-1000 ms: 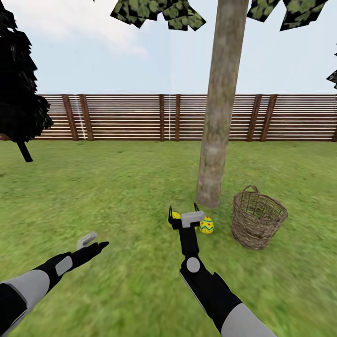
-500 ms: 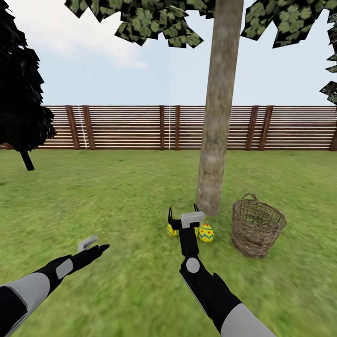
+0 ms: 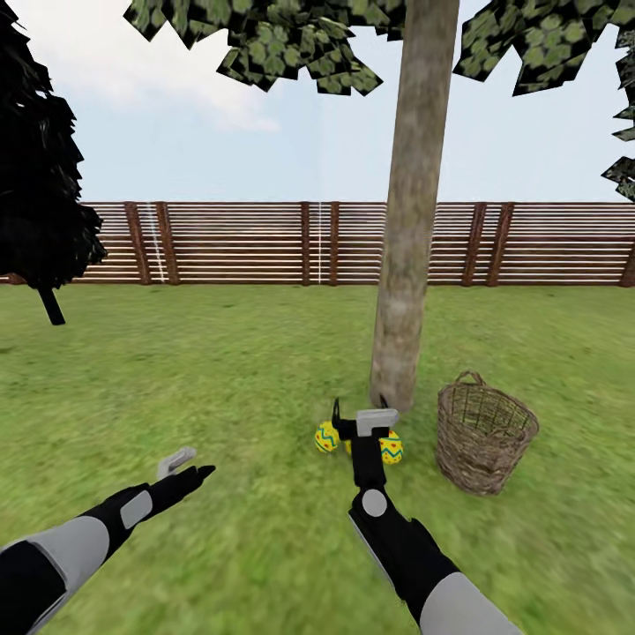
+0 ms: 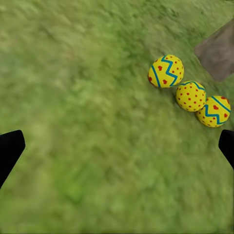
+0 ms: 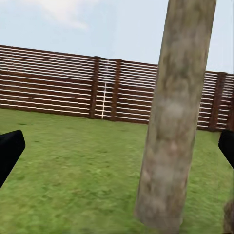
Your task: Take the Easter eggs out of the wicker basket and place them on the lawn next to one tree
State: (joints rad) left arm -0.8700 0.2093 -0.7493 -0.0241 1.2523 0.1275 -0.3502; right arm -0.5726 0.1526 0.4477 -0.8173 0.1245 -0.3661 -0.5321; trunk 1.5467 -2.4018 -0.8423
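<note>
My right gripper (image 3: 360, 413) hangs with its two black fingers spread wide and nothing between them, just above the Easter eggs (image 3: 327, 437) and close in front of the tree (image 3: 407, 265). All three eggs lie on the lawn (image 3: 220, 370) at the foot of the trunk; in my left wrist view they sit in a short row (image 4: 190, 95), the middle one touching its neighbours, with the base of the trunk just beside them. The wicker basket (image 3: 484, 432) stands upright on the grass to the right of the tree, near it but apart, and I cannot see its bottom. My left gripper (image 3: 187, 467) is held out low over bare grass well to the left, its fingers also spread and holding nothing. A slatted wooden fence (image 3: 229, 242) runs along the lawn's far edge.
</note>
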